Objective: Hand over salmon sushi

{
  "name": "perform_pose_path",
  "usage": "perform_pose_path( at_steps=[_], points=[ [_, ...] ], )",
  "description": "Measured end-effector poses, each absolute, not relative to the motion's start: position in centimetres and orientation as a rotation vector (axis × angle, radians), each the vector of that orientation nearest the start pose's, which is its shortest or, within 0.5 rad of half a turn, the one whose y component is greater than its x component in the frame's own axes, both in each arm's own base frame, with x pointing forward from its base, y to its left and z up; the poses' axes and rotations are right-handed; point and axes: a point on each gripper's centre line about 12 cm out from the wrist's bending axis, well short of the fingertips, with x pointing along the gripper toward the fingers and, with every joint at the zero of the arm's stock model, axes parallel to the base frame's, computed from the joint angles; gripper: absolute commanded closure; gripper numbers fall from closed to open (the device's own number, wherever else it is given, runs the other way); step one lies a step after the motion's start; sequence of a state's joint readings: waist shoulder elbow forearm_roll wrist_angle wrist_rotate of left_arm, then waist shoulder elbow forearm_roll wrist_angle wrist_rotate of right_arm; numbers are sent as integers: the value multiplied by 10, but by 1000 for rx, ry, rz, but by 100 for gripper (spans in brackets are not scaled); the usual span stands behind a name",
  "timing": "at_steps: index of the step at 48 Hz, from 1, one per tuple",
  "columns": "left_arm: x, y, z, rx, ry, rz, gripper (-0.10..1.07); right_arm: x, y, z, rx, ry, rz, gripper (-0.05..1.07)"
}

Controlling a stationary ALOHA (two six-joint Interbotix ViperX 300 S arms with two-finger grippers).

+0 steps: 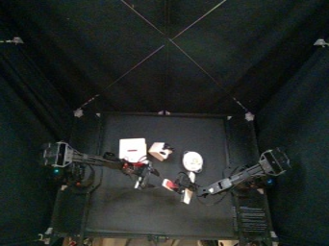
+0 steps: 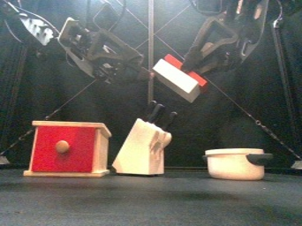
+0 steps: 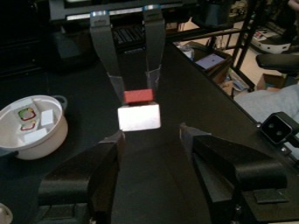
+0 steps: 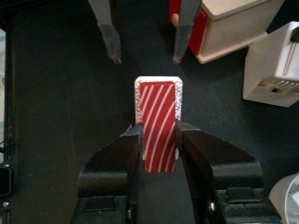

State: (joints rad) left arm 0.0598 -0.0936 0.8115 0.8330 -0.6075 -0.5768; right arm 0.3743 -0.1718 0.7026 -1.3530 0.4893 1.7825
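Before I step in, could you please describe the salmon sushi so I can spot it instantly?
Look above the black table, over the knife block. The salmon sushi hangs midair in the right gripper. It is the only raised item: a white block topped with red-and-white stripes.

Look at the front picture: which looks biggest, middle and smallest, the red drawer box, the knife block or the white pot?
1. Red-fronted wooden drawer box, largest.
2. Pale wooden knife block, narrower but slightly taller, so it is close.
3. White open pot, smallest.
All three stand in about the same row, so nearness hardly matters.
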Motion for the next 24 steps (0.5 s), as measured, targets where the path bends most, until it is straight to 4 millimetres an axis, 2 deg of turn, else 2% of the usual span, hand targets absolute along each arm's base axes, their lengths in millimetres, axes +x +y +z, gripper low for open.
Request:
perform_pose_path(
  at_steps=[9,24],
  points=[
    [368,-28,204,72,238,-390,-5,349,78,217,175,551,-229,58],
    [386,-25,196,34,250,-367,-5,349,78,216,173,555,-224,58]
  ],
)
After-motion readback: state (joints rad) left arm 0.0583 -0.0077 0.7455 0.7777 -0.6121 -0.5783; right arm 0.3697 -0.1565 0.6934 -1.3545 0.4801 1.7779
